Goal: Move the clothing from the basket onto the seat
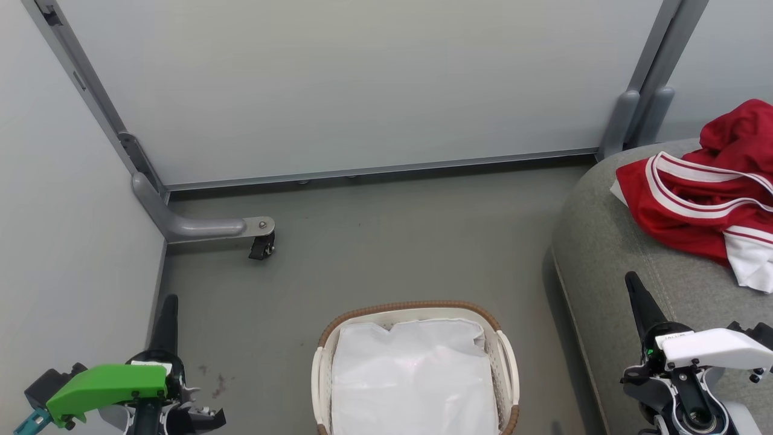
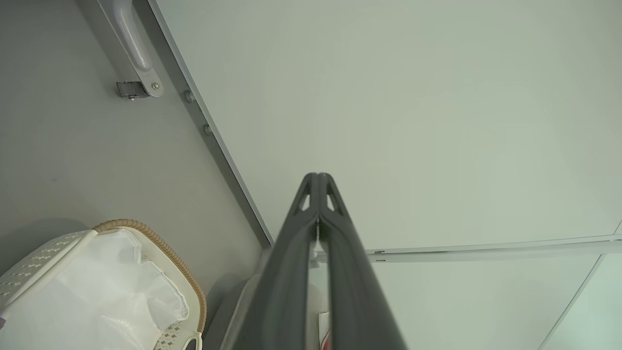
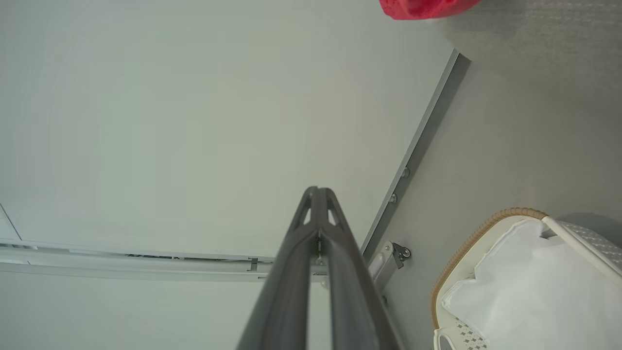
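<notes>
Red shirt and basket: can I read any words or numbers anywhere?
Clothing, basket, seat: no words or numbers show.
White sticker on the left gripper: too small to read.
White sticker on the right gripper: too small to read.

You find the clothing (image 1: 694, 205), a red garment with white double-stripe trim, lying crumpled on the seat (image 1: 604, 254), ahead of your right jaws and a little to their right. The seat is a light-grey cushion with rounded edges, right by those jaws. The basket (image 1: 416, 308), cream-white with a brown woven rim, stands upright on the floor (image 1: 362, 254) between your left jaws and right jaws, holding a white liner (image 1: 416, 374).
</notes>
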Motion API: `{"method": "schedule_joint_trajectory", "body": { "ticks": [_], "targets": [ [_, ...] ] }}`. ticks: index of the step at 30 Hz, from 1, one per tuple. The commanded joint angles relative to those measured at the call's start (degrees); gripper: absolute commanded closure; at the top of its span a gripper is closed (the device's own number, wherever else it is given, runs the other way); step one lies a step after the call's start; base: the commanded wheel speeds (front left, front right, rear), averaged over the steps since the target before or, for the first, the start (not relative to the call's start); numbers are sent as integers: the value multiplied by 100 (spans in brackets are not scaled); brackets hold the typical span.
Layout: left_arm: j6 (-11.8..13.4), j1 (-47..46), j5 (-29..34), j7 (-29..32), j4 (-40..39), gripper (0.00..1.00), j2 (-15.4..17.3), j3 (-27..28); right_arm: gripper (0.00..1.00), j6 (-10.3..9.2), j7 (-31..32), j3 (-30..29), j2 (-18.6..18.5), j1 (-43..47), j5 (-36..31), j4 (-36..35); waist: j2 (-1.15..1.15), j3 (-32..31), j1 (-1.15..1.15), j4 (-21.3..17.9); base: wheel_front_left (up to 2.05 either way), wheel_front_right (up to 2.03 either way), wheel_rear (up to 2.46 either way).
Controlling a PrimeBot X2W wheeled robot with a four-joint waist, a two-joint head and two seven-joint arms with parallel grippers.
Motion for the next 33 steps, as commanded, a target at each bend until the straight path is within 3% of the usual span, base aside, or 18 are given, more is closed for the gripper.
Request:
{"method": "schedule_joint_trajectory", "body": {
  "ticks": [1,26,33],
  "targets": [
    [-44,-137,-128,33,-51,100,25,34,100,-1,41,-29,-35,44,127,-60,0,-2,0,1,0,0,0],
    [-51,-176,-1015,302,-120,100,28,199,100,-1,295,-95,-43,77,1119,-157,0,-26,0,10,0,0,0],
    [-51,-166,-995,302,-113,100,27,195,100,-1,296,-93,-43,76,1099,-154,0,-26,0,10,0,0,0]
  ]
}}
